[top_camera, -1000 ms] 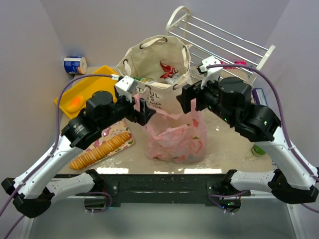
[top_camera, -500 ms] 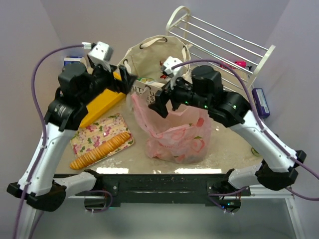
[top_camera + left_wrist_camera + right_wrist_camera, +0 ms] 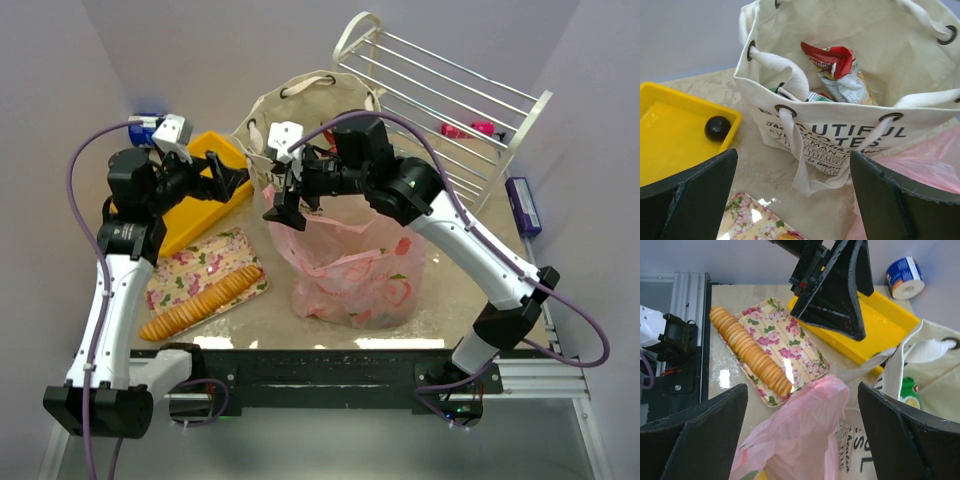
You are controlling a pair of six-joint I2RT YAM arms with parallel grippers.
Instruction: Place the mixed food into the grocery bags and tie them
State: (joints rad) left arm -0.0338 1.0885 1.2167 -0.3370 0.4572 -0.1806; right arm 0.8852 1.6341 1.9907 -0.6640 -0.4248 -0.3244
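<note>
Worktop (image 3: 455,285) centre: pink bag (image 3: 350,270) top lies just below the spread right jaws; left jaws, also spread, sit farther left.

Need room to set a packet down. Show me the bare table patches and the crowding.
Bare table lies right of the pink bag, toward the drying rack; a narrow strip separates that bag from the floral tray. Crowded: where the tote meets the bag.

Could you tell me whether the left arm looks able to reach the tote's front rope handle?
Probably yes. The left gripper is open and faces the canvas tote, whose rope handle hangs ahead with nothing between. The right gripper, above the pink bag, is close and might crowd it.
</note>
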